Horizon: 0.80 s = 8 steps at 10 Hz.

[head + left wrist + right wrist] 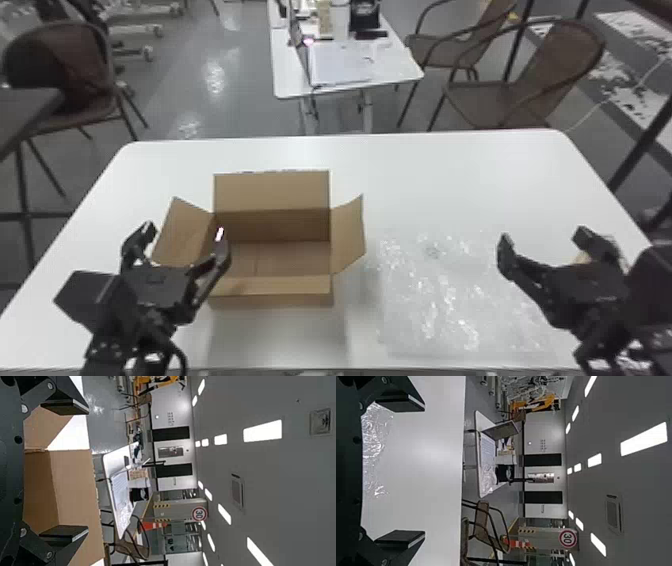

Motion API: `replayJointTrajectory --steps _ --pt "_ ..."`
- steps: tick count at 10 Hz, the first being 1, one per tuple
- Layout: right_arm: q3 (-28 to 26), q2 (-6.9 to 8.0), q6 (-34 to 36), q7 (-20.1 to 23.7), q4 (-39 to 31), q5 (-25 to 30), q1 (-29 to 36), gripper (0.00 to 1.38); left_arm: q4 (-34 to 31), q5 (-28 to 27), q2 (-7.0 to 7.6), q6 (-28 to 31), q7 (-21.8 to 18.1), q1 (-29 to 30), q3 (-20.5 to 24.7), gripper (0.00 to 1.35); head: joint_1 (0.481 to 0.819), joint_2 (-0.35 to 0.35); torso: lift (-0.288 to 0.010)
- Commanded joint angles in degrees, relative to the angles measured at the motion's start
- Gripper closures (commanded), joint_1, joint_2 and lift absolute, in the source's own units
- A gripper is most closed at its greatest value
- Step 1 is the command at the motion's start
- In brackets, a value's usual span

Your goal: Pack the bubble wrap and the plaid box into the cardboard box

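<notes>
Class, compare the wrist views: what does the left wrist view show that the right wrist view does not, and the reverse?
Left wrist view: the open cardboard box and the left gripper, fingers apart.
Right wrist view: the bubble wrap and the right gripper, fingers apart.
Both: the white table, a round red-rimmed sign and ceiling lights.

Left arm (135, 327) in from bottom edge of head view; left gripper (185, 234) pointing forward, fingers (63, 407) spread wide. Right arm (607, 332) in at lower right corner; right gripper (545, 237) likewise, fingers (399, 403) wide apart. Grippers well apart.
</notes>
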Motion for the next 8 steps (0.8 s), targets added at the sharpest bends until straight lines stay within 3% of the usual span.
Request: replayJointTrajectory --steps 1,3,8 --pt "0.0 1.11 -0.1 -0.8 -0.4 0.5 0.5 0.17 0.6 0.7 -0.24 -0.6 0.0 0.0 0.1 0.24 0.695 0.080 -0.118" --pt "0.0 1.82 -0.6 -1.3 -0.6 1.2 1.0 0.17 0.6 1.2 -0.24 -0.4 0.0 0.0 0.1 0.24 0.695 0.079 -0.118" --pt "0.1 1.73 0.7 -1.3 -0.8 1.0 0.7 0.17 0.6 1.3 -0.24 -0.2 0.0 -0.3 0.4 0.24 0.695 0.080 -0.118"
